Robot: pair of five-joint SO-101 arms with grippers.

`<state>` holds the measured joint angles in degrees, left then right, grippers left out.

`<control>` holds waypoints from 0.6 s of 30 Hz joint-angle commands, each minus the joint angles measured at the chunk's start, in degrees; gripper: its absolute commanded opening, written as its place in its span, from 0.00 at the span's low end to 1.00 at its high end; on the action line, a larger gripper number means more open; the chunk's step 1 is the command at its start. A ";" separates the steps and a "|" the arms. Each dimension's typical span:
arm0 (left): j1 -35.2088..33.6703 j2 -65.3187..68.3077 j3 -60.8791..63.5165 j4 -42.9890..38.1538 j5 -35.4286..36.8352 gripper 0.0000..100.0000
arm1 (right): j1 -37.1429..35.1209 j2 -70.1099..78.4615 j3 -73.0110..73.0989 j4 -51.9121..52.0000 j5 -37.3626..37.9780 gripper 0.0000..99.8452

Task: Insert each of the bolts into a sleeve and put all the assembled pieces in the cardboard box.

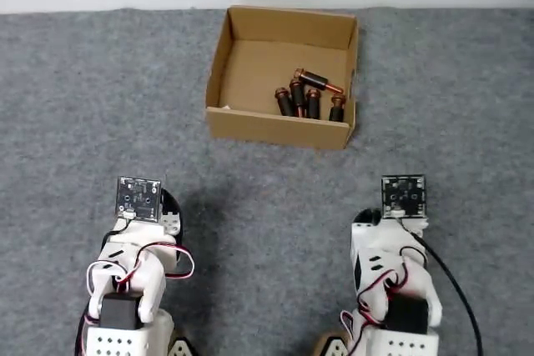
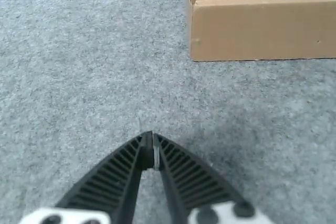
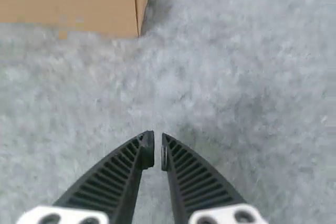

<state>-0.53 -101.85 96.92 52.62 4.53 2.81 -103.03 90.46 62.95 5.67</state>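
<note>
While the left tool (image 2: 152, 150) and right tool (image 3: 157, 151) sit closed and empty, the cardboard box (image 1: 250, 127) holds five sleeved bolts (image 1: 298, 93).

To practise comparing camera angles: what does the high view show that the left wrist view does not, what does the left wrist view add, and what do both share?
High view: the left arm and right arm, the whole cardboard box and the full cluster of assembled pieces inside it.
Left wrist view: the left gripper close up, shut, over the grey carpet.
Both: the box, the carpet around it, and at least one of those pieces in the box.
</note>
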 commanded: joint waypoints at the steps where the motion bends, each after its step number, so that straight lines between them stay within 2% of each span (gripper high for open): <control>1: -0.18 -0.18 -0.40 0.70 -0.26 0.01 | 0.04 -0.75 2.64 -1.54 0.79 0.01; 9: -0.09 -0.18 -0.40 0.70 -0.26 0.01 | 0.04 -0.92 5.98 -0.57 -0.70 0.01; 18: 0.00 -0.09 -0.40 0.70 -0.26 0.01 | 0.04 -0.92 5.98 9.27 3.60 0.01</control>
<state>-0.53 -101.85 96.92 52.70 4.53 2.81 -103.47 95.30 70.24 8.22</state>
